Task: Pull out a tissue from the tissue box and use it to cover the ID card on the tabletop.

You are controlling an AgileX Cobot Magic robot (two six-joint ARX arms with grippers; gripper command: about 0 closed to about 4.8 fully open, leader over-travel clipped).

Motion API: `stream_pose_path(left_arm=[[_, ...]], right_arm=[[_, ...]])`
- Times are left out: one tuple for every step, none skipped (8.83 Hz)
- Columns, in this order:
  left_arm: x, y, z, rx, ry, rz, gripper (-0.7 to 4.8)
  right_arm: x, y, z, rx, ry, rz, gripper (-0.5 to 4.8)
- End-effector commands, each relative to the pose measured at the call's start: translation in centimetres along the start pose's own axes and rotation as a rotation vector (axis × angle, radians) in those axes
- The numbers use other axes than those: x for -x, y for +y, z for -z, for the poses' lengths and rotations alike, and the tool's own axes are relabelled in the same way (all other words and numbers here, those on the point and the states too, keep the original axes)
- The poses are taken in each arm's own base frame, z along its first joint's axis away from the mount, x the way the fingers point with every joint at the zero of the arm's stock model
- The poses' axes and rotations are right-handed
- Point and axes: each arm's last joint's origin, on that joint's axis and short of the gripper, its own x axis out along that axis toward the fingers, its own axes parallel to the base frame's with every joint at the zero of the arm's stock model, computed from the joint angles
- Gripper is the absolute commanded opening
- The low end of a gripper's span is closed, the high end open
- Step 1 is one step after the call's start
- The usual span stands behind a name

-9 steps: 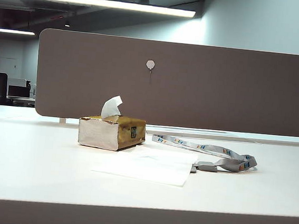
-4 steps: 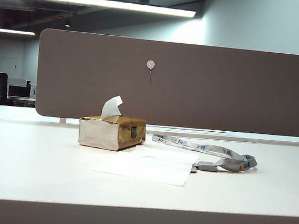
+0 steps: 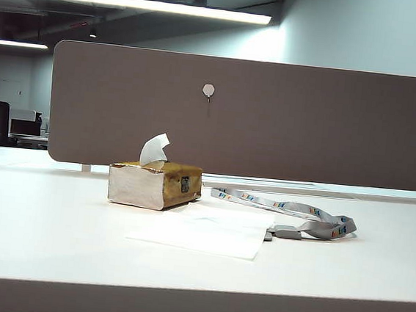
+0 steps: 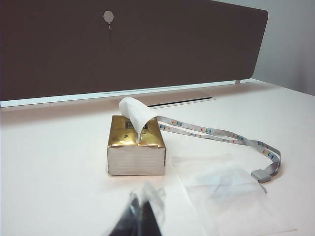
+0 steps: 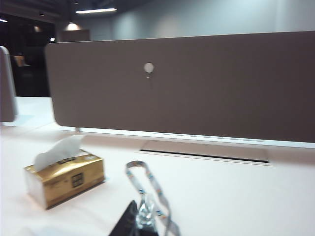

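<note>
We see the tissue box wrapped in shiny gold foil, its end face a pale, crinkled, duller film. The tuft rising from it is soft white paper, as is the thin, matt tissue lying flat, sheer enough in the left wrist view to show grey shadow beneath. The lanyard looks like woven grey cloth with printed coloured marks, its clip matt grey plastic. The tabletop is smooth, faintly satin white; the partition panel looks matt brown-grey.

A small white tuft of paper is sticking up above the worktop's left half. A pale round fitting is sitting on the panel behind the back edge.
</note>
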Motion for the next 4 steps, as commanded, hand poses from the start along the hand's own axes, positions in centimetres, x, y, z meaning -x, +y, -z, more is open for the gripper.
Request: stream_pose_path(left_arm=[[0.0, 0.2, -0.2, -0.005, -0.018, -0.093, -0.06], [0.0, 0.5, -0.2, -0.004, -0.021, -0.165, -0.05], [0.1, 0.6, -0.2, -0.003, -0.026, -0.223, -0.06], [0.1, 0.7, -0.2, -0.003, -0.03, -0.266, -0.05]], right_arm=[[0.0, -0.4, 0.0, 0.015, -0.003, 0.138, -0.05], [0.1, -0.7, 0.7, 0.003, 0.063, 0.221, -0.05], [0.1, -0.7, 1.0, -0.001, 0.087, 0.242, -0.05], [0.2, -0.8, 1.4, -0.008, 0.135, 0.248, -0.05]])
